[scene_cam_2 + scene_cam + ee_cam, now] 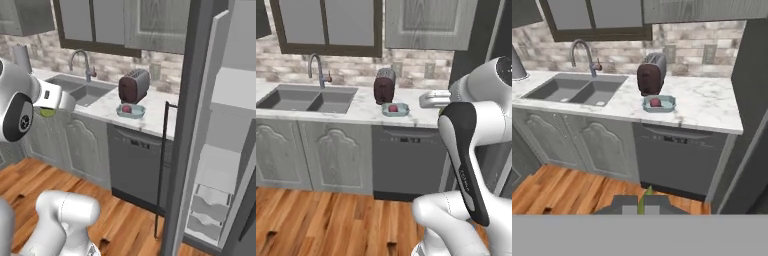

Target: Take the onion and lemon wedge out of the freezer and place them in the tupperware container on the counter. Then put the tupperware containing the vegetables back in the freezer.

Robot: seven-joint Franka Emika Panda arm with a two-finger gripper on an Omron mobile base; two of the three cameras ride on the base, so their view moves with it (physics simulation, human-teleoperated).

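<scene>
The pincer (643,204), bottom centre, seemingly pinches the lemon wedge (644,196); that thin grip could slip before the tupperware container (659,104).

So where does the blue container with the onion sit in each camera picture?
Left base view: container at upper middle, on the counter, just right of the toaster.
Right base view: container at upper middle, in front of the toaster.
Hand view: container above centre, below-right of the toaster.
Shared landmark: the dark red toaster beside it.
</scene>
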